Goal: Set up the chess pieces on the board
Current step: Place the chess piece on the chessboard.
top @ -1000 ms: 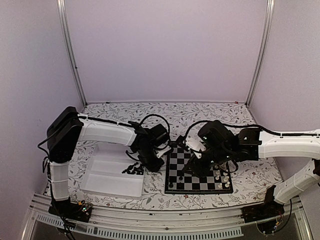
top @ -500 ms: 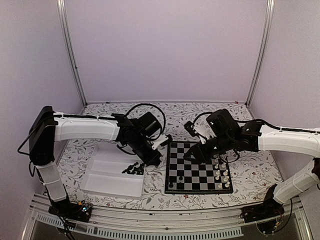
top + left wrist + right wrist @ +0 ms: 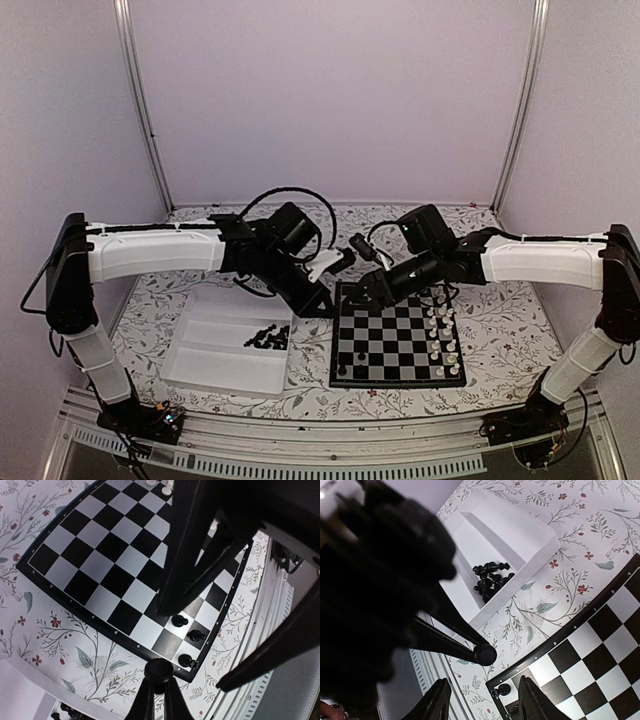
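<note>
Left gripper (image 3: 157, 681) pinched shut on a black pawn (image 3: 157, 669), just off the board (image 3: 385, 340) edge, mid frame. Right gripper (image 3: 482, 700) has its jaws wide and empty. Loose chess pieces (image 3: 265, 338) piled in the tray (image 3: 200, 365), lower left. Likely the carrying step; the next move calls for handing the pawn over to the right gripper.

Overhead view; both wrist views (close, downward) share the board (image 3: 100, 555).

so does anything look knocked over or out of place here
Nothing stands out. The three black pieces on the board stand upright in one corner; the spare black pieces lie heaped inside the white tray, none outside it.
</note>
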`<state>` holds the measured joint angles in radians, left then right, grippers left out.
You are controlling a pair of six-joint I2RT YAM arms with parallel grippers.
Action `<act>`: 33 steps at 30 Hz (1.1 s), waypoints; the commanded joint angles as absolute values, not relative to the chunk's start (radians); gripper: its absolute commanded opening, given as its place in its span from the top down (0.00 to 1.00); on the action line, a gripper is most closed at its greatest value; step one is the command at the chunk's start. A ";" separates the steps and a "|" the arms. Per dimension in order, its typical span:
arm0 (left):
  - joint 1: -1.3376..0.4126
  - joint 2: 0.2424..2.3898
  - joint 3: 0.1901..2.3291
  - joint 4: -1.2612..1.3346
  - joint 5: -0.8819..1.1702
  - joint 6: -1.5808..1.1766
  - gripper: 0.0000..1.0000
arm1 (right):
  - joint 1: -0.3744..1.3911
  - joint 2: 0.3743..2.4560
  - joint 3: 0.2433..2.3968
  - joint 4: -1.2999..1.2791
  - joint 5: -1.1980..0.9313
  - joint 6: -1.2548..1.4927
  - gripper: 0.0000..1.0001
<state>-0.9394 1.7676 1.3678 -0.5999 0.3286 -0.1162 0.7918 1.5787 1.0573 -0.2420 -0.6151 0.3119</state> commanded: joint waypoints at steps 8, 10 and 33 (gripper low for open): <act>-0.936 1.716 1.361 -0.529 0.375 -0.124 0.96 | 0.792 1.645 1.077 -0.112 -0.753 0.420 0.53; -0.937 1.708 1.357 -0.521 0.376 -0.124 0.95 | 0.792 1.653 1.071 -0.088 -0.770 0.436 0.56; -0.941 1.647 1.302 -0.445 0.415 -0.136 0.96 | 0.746 1.649 0.956 0.169 -0.892 0.621 0.63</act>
